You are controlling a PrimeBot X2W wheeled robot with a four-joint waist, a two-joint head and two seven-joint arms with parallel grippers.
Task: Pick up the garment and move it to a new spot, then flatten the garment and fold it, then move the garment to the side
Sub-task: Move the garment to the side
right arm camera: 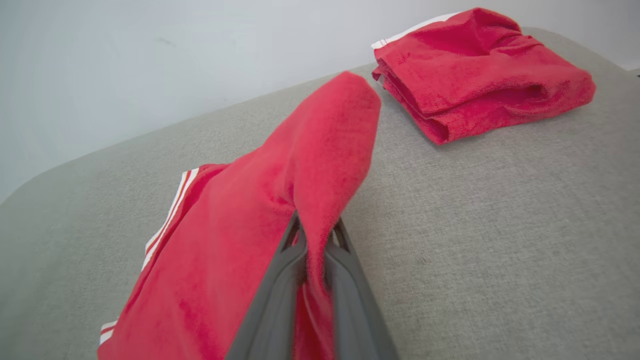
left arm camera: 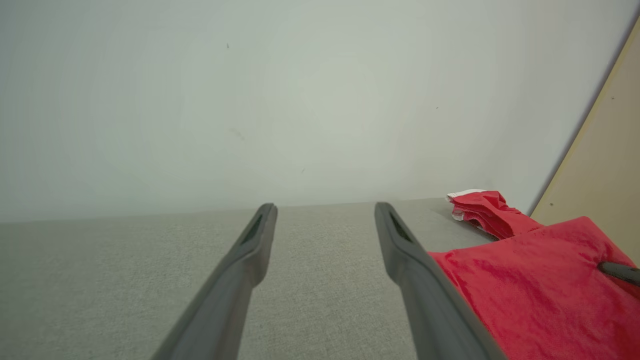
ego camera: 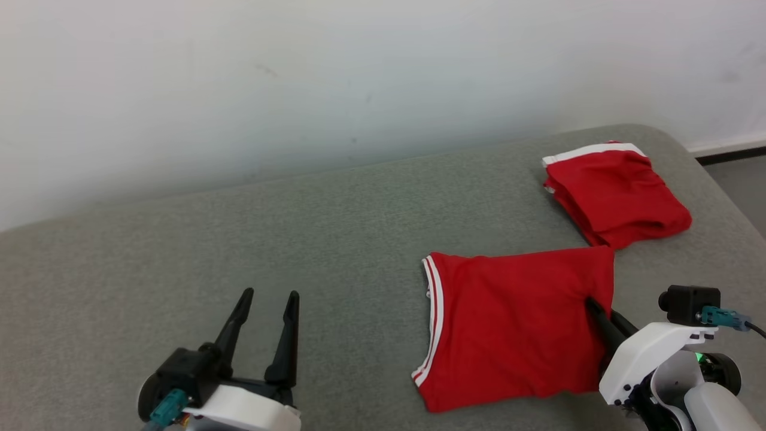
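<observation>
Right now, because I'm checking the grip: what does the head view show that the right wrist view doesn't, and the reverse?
Head view adds: the left jaws, open, over bare grey cushion, and the right arm's white forearm beside the red garment. Right wrist view adds: up close, the right jaws shut on a raised fold of that garment. Both: a second, folded red garment farther back, the cushion and the pale wall.
</observation>
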